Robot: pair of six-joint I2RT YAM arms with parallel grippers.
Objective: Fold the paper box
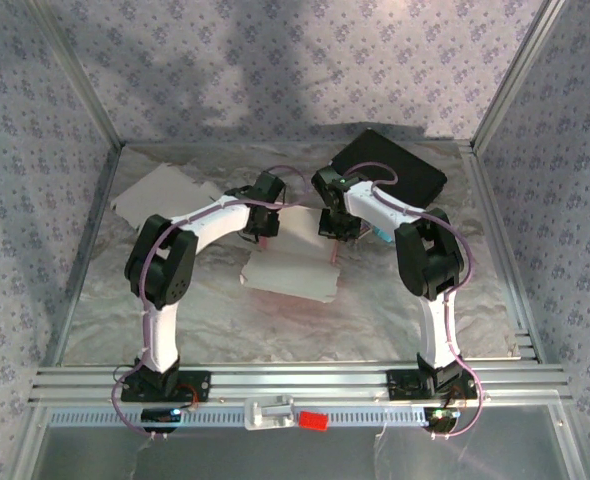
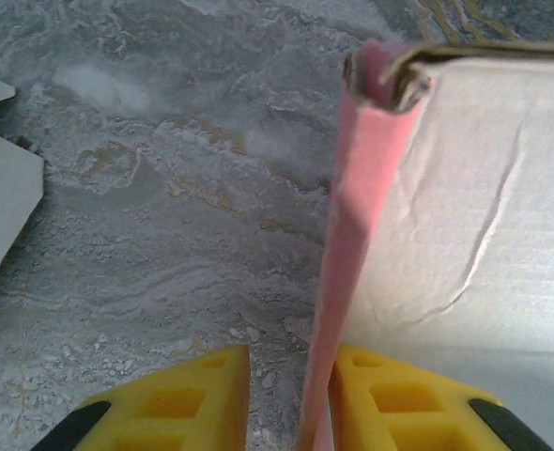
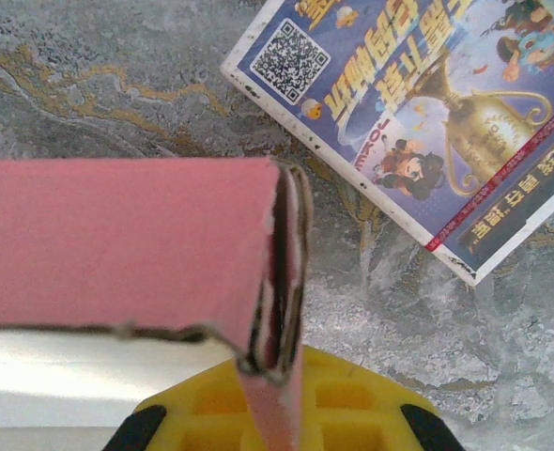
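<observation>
Surface: marbled grey table point(image 1: 205, 320), floral-print walls around it, aluminium frame.
Box location: paper box point(image 1: 293, 278) sits mid-table. It spans between the two claws and reaches from them toward the arm bases.
Left claw: left claw point(image 1: 262, 236) is slightly spread, straddling the upright pink side wall point(image 2: 352, 235). Wall leans on the box-side pad point(image 2: 399, 399), with a clear gap to the other pad. Not clamping.
Right claw: right claw point(image 1: 333, 228) is pressed together, pinching the box wall at the folded corner point(image 3: 282, 272). Doubled card layers show just ahead of its tips.
Orientation: open face up. White inside panel point(image 2: 484, 235) lies flat beside the wall the left claw straddles. Pink walls stand upright.
Long axis: my read is claw to claw, across the table. Each side wall runs straight away from its claw's tips.
Handling: light, thin card. It should bend easily, hold a crease, and tear at frayed corners. A wrinkle shows on the white panel. Probably not slippery against the pads.
Where to grip: wall top edge near a corner, pads flat on both faces. Avoid mid-panel, it'd likely buckle.
Nearby: printed card point(image 3: 418, 122) just beyond the right claw. Flat white sheet point(image 2: 5, 202) lies off the left claw's outer side. Black tray point(image 1: 390, 165) sits well beyond the right claw.
</observation>
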